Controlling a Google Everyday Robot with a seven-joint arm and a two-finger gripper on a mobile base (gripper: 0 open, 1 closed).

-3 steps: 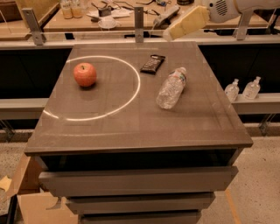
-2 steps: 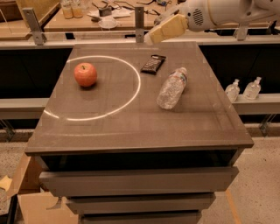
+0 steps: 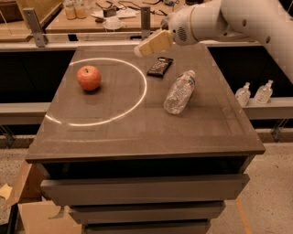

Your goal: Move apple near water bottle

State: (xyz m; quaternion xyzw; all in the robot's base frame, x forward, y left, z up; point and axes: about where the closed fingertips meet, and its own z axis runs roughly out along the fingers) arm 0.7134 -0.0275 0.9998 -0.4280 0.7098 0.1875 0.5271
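Note:
The red-orange apple [image 3: 89, 77] sits on the left part of the dark table top [image 3: 137, 128], inside a bright light ring. The clear water bottle [image 3: 180, 91] lies on its side to the right of the middle, cap pointing away. My gripper [image 3: 139, 50], with cream-coloured fingers [image 3: 153, 43], hangs above the far middle of the table, up and to the right of the apple and well apart from it. It holds nothing that I can see.
A flat black packet [image 3: 160, 66] lies at the back of the table, just under the gripper. Two small pump bottles [image 3: 253, 93] stand on a ledge to the right. A cluttered bench [image 3: 105, 13] runs behind. Drawers [image 3: 142, 189] are below the table top.
The arm has swung left across the back of the table, bringing the gripper from the far right towards the middle and closer to the apple. The apple and bottle have not moved.

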